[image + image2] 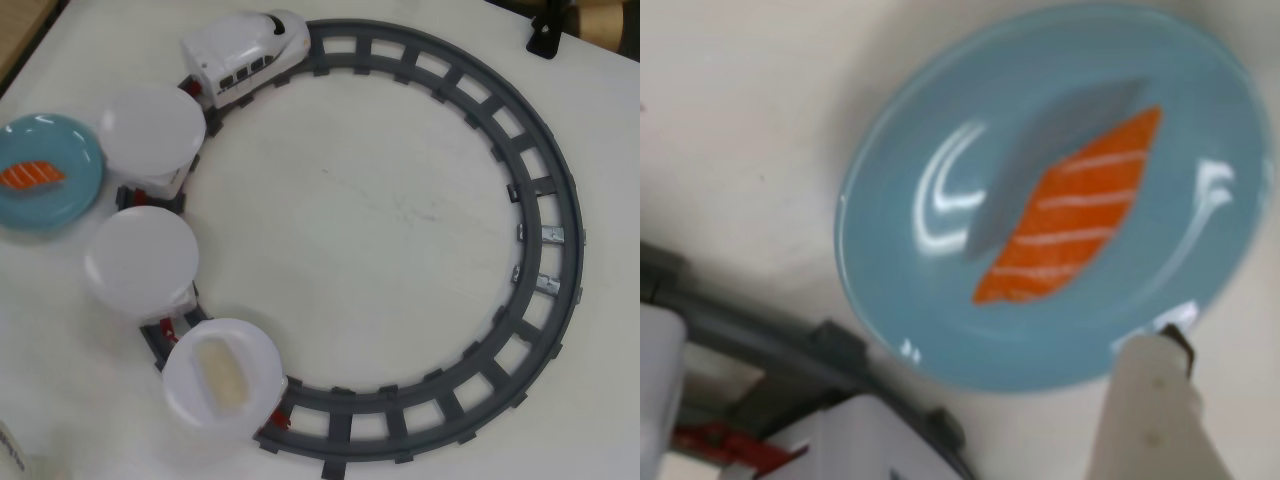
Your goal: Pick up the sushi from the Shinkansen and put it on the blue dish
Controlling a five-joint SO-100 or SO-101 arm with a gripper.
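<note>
The orange, white-striped sushi (32,176) lies flat on the blue dish (65,150) at the left edge of the overhead view, and nothing is touching it. In the wrist view the sushi (1070,215) rests in the middle of the dish (910,280), seen from close above. One white finger (1150,400) of my gripper shows at the bottom right, over the dish's rim. No second finger lies against it and it holds nothing. The white Shinkansen (245,50) sits on the track at the top, its cars trailing down the left side. My arm is out of the overhead view.
The grey circular track (545,200) fills the table's middle and right. Three cars carry round white plates (152,135) (140,262), the lowest (220,385) holding a pale beige sushi piece (222,375). Track (760,340) and a car (840,440) lie just beside the dish.
</note>
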